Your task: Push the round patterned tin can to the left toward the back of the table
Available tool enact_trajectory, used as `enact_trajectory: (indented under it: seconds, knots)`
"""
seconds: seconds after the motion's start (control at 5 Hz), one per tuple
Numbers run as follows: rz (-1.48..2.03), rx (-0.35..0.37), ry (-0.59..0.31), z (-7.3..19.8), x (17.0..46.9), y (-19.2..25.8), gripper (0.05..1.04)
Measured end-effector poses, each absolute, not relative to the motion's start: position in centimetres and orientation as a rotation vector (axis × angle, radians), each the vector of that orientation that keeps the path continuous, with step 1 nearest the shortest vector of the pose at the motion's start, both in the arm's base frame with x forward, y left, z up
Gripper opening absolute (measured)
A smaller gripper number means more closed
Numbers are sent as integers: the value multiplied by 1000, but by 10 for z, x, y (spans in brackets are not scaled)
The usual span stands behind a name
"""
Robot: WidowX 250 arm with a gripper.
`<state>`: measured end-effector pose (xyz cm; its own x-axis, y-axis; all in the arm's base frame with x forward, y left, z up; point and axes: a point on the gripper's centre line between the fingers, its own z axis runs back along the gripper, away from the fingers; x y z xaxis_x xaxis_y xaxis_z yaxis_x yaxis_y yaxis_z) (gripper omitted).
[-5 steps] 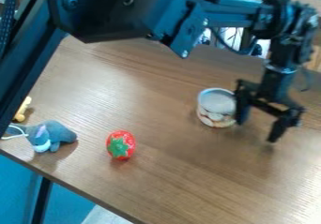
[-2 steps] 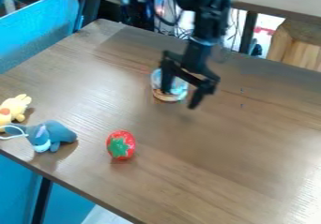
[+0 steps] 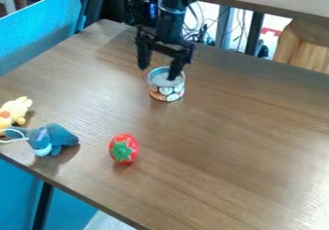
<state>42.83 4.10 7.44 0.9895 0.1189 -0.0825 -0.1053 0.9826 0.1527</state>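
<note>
Gripper (image 3: pixel 157 74) hangs from the top of the view, over the far part of the brown table (image 3: pixel 225 152), w/ fingers spread wide. Tin can (image 3: pixel 168 91) stands upright right under it: 1 finger is by the rim on the view's L side, the other overlaps the can's top, approx mid-opening. Can't tell if that tip dips inside or hangs just above, nor if either finger touches the can. Can's pale top is partly hidden by that finger; print on its side is too small to make out. Arm is cut off by the top edge. Nearer the cam, well apart from the can: red strawberry toy (image 3: pixel 124 148) w/ green leaf patch facing the cam. Blue-grey plush (image 3: pixel 56 136) lies L of it, near the table's edge, w/ a white loop (image 3: pixel 14 131) at its far L end, loop partly cut off. Yellow plush (image 3: pixel 15 110) just beside/behind it, also cut off by the L edge, so its full shape is unclear. Bkgd: 2nd tabletop (image 3: pixel 257 2), w/ a tangle of dark cables beneath, hard to separate; pale wooden piece (image 3: pixel 303 48) at far R, cut off by the view's edge.
</note>
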Motion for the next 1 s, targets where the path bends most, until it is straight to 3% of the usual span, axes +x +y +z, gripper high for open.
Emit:
enact_trajectory:
  seconds: [0.4,0.6,0.8,1.0]
  knots:
    - [160,97,136,69,421,70,1001]
    - [116,75,94,97,403,64,1001]
    - [52,45,120,107,377,57,1001]
    - [39,68,159,109,358,59,1001]
